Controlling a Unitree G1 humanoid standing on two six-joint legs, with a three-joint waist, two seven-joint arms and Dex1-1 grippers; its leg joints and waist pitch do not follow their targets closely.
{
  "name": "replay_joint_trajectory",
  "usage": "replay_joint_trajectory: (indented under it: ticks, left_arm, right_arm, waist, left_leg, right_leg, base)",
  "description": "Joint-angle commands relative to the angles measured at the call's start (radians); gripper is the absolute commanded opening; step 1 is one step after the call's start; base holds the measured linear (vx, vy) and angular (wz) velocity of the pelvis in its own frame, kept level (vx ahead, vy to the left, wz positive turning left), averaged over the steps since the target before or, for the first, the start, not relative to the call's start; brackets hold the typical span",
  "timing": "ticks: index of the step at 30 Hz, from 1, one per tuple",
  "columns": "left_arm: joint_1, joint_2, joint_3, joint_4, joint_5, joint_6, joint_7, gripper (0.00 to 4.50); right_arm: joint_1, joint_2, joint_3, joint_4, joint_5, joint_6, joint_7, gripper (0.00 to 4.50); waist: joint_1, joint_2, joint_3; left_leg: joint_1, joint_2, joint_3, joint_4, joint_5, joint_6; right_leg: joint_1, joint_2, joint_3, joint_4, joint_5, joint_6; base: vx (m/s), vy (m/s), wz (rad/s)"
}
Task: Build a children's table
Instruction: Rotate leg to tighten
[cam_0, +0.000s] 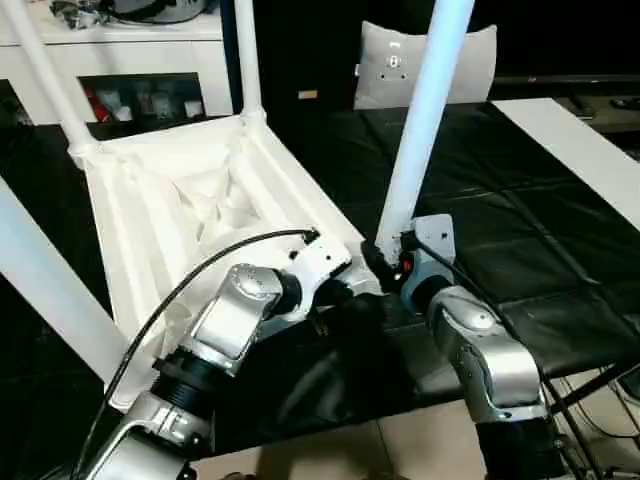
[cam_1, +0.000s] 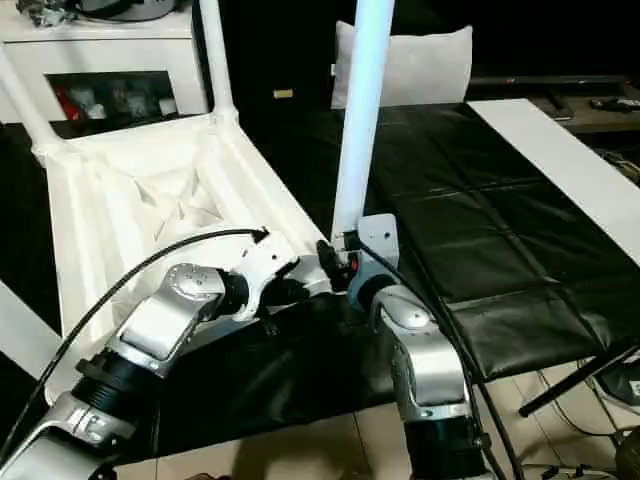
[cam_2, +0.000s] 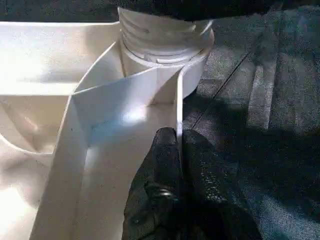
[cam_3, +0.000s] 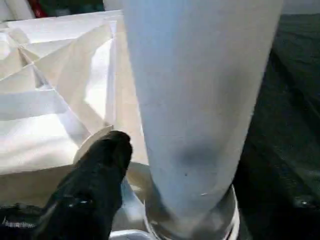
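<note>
The white plastic rectangular table top (cam_0: 200, 200) lies upside down on the black padded surface (cam_0: 520, 250), ribbed underside facing up, so that its round corner sockets are open to receive the legs. Three long white tapered tube legs already rise from corners: two at the far side (cam_0: 248, 60) (cam_0: 45, 75), and one at the near left (cam_0: 45, 290), leaning out toward the camera.

The fourth white tapered tube leg (cam_0: 420, 120) stands nearly upright at the near right corner, its lower end at the round corner socket (cam_2: 165, 55). In the left wrist view the threaded end sits in that socket with some rings of thread exposed above the collar, so the leg is judged to be not yet fully turned home.

The left gripper (cam_2: 179, 150) has its black fingers (cam_2: 160, 170) clenched on the thin upright rim wall of the top just beside that socket. The likely reason is to brace the top against sliding or spinning while the leg is twisted.

The right gripper (cam_0: 392, 262) is at the foot of the fourth leg, low down, where a twist has most effect. One black finger (cam_3: 100, 170) lies close beside the leg; whether the pair presses on it or has let go, I cannot tell.

A grey-white pillow (cam_0: 395, 60) and a white cabinet (cam_0: 120, 60) stand behind, apart from the work.
</note>
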Motion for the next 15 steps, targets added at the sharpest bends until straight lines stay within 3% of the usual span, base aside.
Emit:
replay_joint_trajectory:
  ticks: [1, 3, 5, 9, 12, 15]
  left_arm:
    - [-0.021, 0.009, -0.006, -0.029, -0.048, -0.085, -0.053, 0.0]
    - [-0.017, 0.044, -0.015, 0.0, -0.06, -0.168, -0.121, 0.0]
    - [-0.015, 0.059, -0.017, 0.011, -0.065, -0.194, -0.148, 0.0]
    - [-0.022, 0.107, -0.028, 0.034, -0.093, -0.257, -0.268, 0.0]
    - [-0.032, 0.151, -0.054, 0.065, -0.097, -0.331, -0.358, 0.0]
    - [-0.047, 0.19, -0.085, 0.115, -0.089, -0.413, -0.435, 0.0]
  right_arm:
    - [0.037, -0.03, 0.034, -0.037, 0.052, -0.025, 0.094, 3.59]
    - [0.059, -0.085, 0.005, -0.058, 0.094, -0.043, 0.175, 3.77]
    - [0.066, -0.12, -0.003, -0.067, 0.111, -0.045, 0.224, 3.91]
    - [0.076, -0.278, 0.01, -0.067, 0.151, -0.074, 0.458, 4.29]
    - [0.066, -0.36, 0.005, -0.038, 0.191, -0.098, 0.598, 4.45]
    - [0.045, -0.438, 0.018, 0.003, 0.208, -0.143, 0.727, 4.45]
  waist:
    - [0.01, 0.004, -0.066]
    - [0.018, 0.009, -0.064]
    - [0.019, 0.007, -0.063]
    - [0.034, 0.009, -0.058]
    - [0.046, 0.013, -0.06]
    - [0.058, 0.006, -0.062]
  left_leg:
    - [0.033, 0.068, -0.036, -0.067, -0.186, 0.034]
    - [0.037, 0.07, -0.039, -0.07, -0.229, 0.021]
    - [0.038, 0.071, -0.038, -0.072, -0.247, 0.015]
    - [0.046, 0.074, -0.036, -0.073, -0.293, -0.004]
    - [0.045, 0.075, -0.037, -0.073, -0.281, -0.006]
    - [0.048, 0.075, -0.035, -0.069, -0.27, 0.009]
  right_leg:
    - [0.032, -0.062, 0.033, -0.07, -0.037, -0.227]
    - [0.032, -0.062, 0.033, -0.076, -0.096, -0.217]
    - [0.029, -0.061, 0.033, -0.078, -0.112, -0.215]
    - [0.023, -0.063, 0.035, -0.081, -0.178, -0.208]
    - [0.022, -0.065, 0.035, -0.077, -0.165, -0.209]
    - [0.024, -0.067, 0.034, -0.076, -0.144, -0.223]
  base:
    - [0.0, 0.0, 0.0]
    - [0.0, 0.0, 0.0]
    - [0.0, 0.0, 0.0]
    - [0.0, 0.0, 0.0]
    - [0.0, 0.0, 0.0]
    - [0.0, 0.0, 0.0]
